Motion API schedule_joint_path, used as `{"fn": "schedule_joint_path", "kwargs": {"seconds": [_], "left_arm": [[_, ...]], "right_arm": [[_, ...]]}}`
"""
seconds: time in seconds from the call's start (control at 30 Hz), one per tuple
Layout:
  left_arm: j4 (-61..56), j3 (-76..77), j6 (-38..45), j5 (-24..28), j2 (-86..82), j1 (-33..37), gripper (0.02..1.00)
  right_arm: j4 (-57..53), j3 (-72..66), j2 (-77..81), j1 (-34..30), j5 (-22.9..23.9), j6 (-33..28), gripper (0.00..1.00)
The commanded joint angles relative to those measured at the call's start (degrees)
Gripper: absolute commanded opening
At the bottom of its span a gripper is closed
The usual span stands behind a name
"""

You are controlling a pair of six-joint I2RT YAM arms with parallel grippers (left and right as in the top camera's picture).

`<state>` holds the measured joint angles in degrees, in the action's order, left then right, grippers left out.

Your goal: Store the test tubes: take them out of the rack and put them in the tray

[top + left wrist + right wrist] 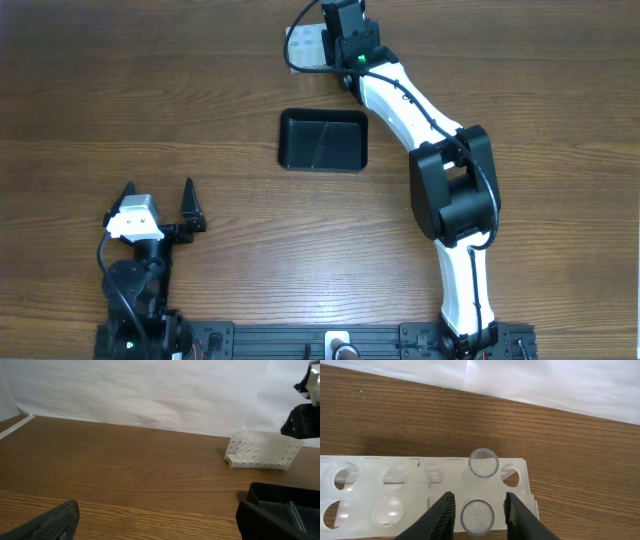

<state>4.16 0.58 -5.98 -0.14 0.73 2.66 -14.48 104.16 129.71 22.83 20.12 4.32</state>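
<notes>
1. A white plastic rack with round holes stands at the far side of the brown wooden worktop. It is beyond the black rectangular tray, which sits near the middle.
2. The right hand hangs over the rack's right end. Its two black fingers are apart, one on each side of the rim of a clear test tube that stands upright in a hole. A narrow gap shows between each finger and the rim.
3. A second clear tube stands upright in the neighbouring hole of the other row, just beside the first.
4. The left hand is held up near its own base, well apart from the tray and the rack, with its fingers spread wide over bare wood.
5. In the left wrist view something clear lies inside the tray. Whether it is a tube cannot be told.
</notes>
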Motion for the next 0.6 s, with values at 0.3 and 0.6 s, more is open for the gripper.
{"fn": "schedule_joint_path", "kwargs": {"seconds": [0.3, 0.6], "left_arm": [[0.2, -0.2, 0.9, 0.8, -0.4, 0.3, 0.998], [0.2, -0.2, 0.9, 0.8, -0.4, 0.3, 0.996]], "right_arm": [[0.3, 1.6, 2.1, 0.5, 1.0, 0.3, 0.15], [0.4, 1.6, 2.1, 0.5, 1.0, 0.3, 0.117]]}}
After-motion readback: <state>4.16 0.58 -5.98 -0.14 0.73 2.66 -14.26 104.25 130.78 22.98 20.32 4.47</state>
